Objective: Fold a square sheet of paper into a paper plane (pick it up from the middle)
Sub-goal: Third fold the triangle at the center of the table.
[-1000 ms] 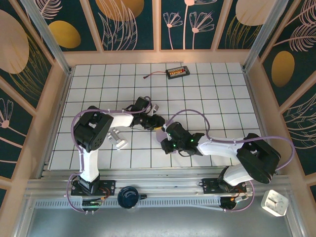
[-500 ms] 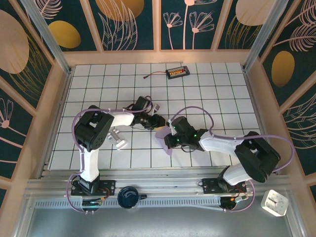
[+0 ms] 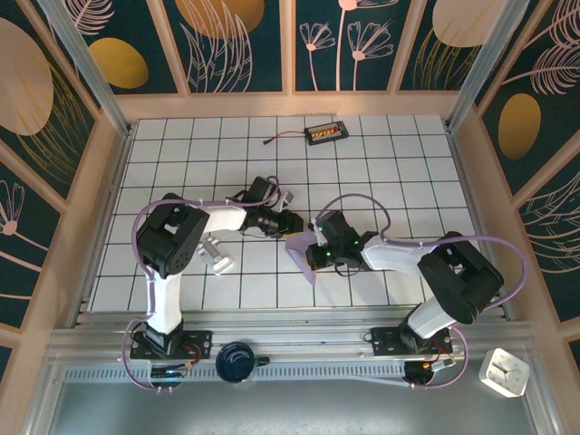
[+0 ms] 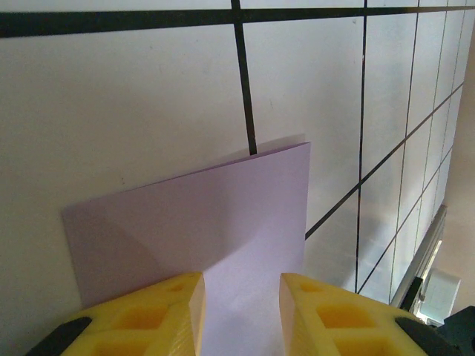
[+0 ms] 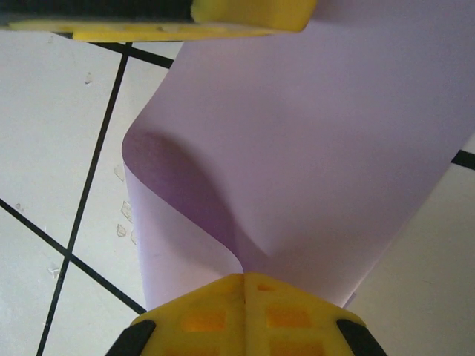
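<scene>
Bright, even overhead light washes the white counter [image 3: 390, 163], leaving faint, soft shadows beneath the arms [image 3: 399, 258]. Close up, the sheet of paper [image 5: 312, 148] is sharp, a deep shadow in its curl; the nearest yellow fingers [image 4: 148, 319] look slightly soft.

Right pincer [image 5: 243, 280] closed; left pincer [image 4: 242, 285] ajar

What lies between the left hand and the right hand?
The lavender sheet of paper spans that stretch, from the right hand up to the left hand; the right wrist view shows it.
</scene>
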Tool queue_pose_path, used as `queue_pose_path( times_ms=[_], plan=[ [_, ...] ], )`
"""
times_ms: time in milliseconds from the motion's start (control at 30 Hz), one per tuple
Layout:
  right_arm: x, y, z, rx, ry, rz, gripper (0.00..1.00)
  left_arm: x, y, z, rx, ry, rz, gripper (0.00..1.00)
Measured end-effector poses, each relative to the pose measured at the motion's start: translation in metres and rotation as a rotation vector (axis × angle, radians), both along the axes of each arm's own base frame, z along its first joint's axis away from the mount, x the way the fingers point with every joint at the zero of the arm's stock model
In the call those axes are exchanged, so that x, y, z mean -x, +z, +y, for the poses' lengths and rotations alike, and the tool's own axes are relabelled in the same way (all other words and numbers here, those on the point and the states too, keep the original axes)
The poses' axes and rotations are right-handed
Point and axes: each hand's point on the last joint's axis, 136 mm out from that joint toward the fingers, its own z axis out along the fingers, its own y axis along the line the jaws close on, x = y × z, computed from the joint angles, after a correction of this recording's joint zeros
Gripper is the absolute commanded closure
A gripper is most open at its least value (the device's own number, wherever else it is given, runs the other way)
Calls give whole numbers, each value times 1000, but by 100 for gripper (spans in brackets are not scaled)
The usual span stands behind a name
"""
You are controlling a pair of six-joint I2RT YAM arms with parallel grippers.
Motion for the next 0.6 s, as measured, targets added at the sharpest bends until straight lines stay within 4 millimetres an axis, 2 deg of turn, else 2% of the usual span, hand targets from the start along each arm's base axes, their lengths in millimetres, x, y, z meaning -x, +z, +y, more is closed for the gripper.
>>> queue_pose_path(
  times_ms=[600],
  plan=[
    [-6, -5, -7, 32, 3, 0, 100, 0, 0, 0, -4, -6, -3, 68]
  ],
)
